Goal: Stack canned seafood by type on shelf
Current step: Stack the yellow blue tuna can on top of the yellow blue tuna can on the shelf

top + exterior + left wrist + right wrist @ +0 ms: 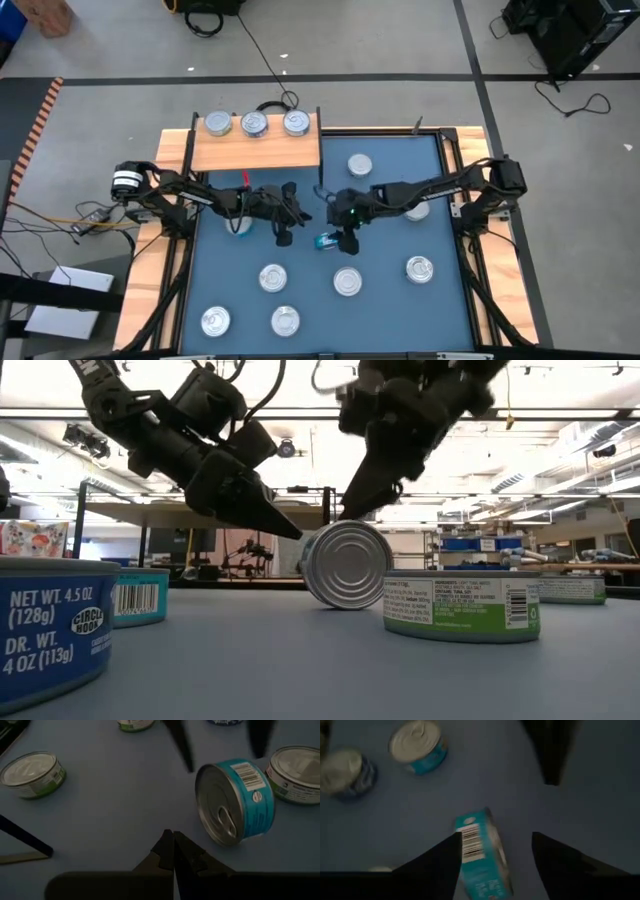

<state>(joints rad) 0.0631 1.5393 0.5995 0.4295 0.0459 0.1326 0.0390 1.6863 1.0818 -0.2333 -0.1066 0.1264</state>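
**Both claws at a tipped teal tin**

Right claw (341,241) spread wide, fingers straddling a teal tin (327,241) on its edge at mid-table, gripping nothing. Left claw (284,238) pinched closed and empty, tip just beside that tin. Around them, more tins upright on the blue table (310,280): one under the left arm, one beyond the right arm, one partly under it, five in front. Farther back, wooden shelf (255,150) at the table's left rear, three tins (254,123) in a row along its back edge.
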